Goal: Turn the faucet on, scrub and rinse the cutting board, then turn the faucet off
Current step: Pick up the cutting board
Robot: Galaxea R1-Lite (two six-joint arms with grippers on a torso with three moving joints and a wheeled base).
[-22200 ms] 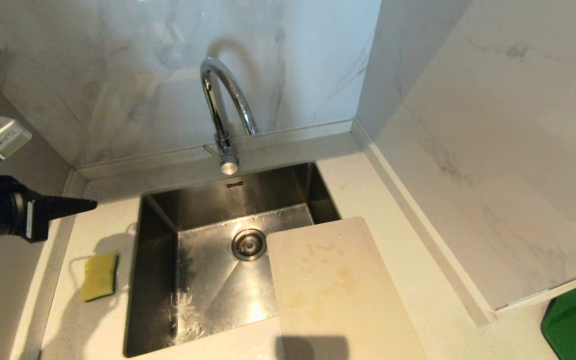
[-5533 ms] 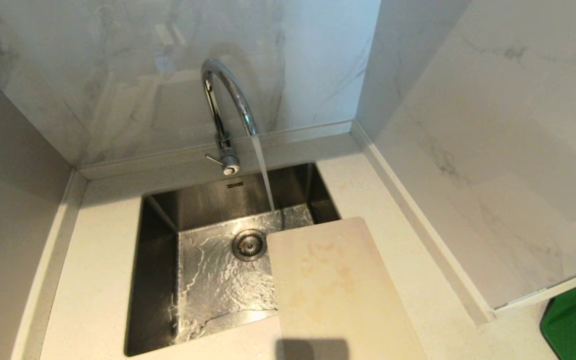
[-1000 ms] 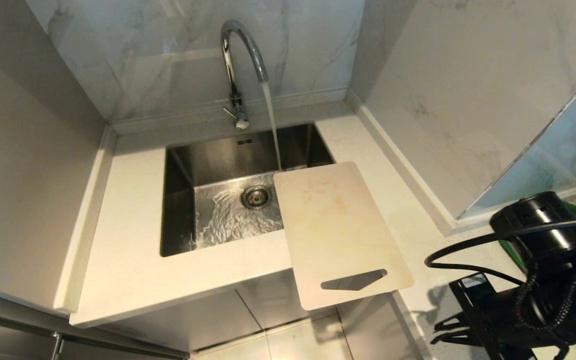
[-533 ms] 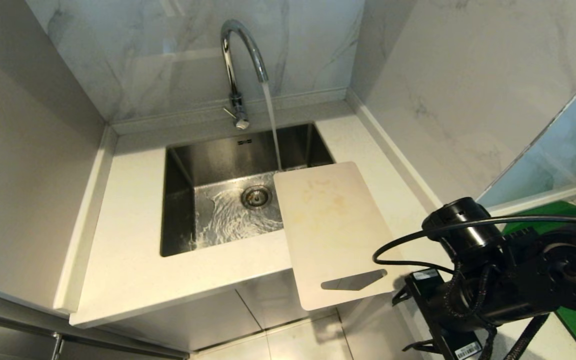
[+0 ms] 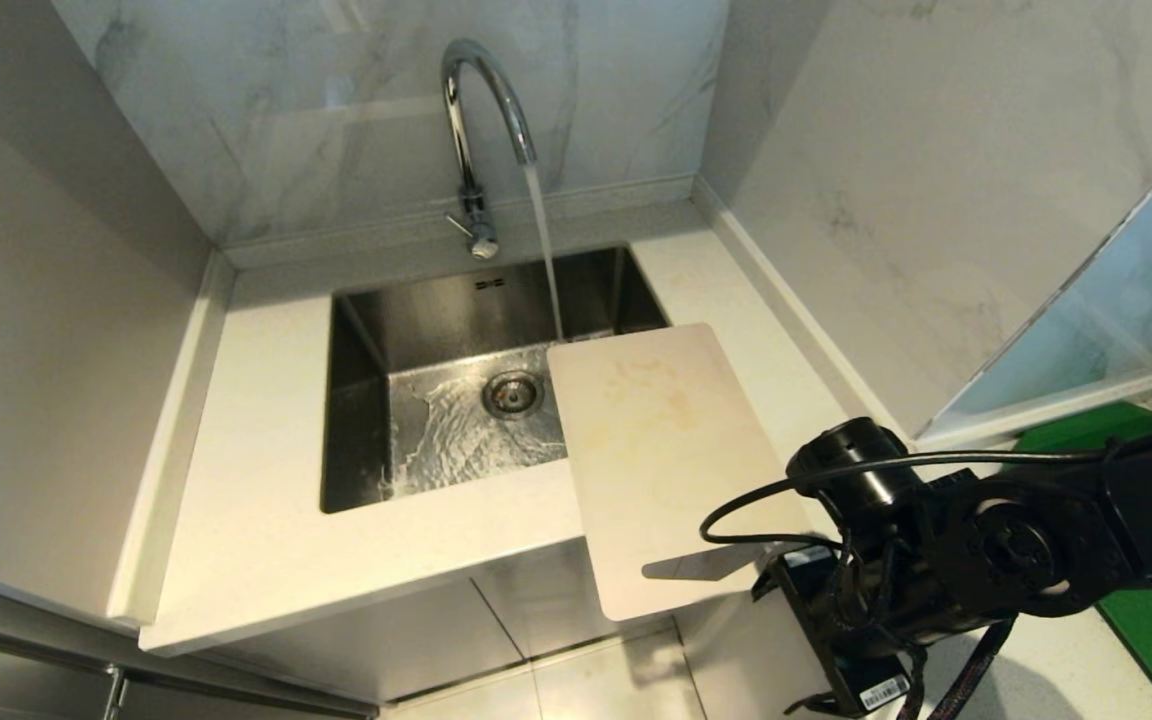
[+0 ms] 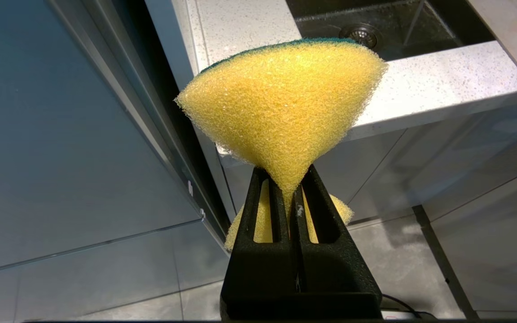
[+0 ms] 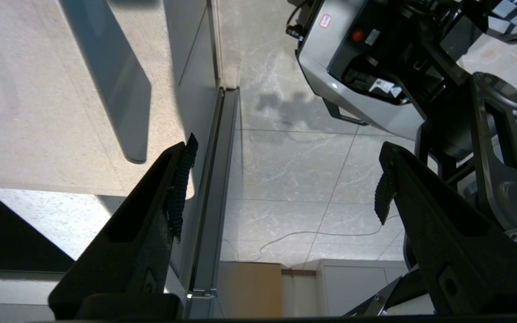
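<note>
Beside the cutting board [image 5: 671,460], no readable label.

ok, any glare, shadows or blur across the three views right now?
Head view: glare on the faucet and wet sink floor; right arm shadows the cutting board's handle end. Left wrist: sponge sharp, evenly lit. Right wrist: bright board top, open right gripper silhouetted.

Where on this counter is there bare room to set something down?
The countertop left of the sink is bare up to the wall, and so is the front strip. Right of the sink is crowded: the cutting board lies there, overhanging the edge, with the right gripper at its slotted end.
</note>
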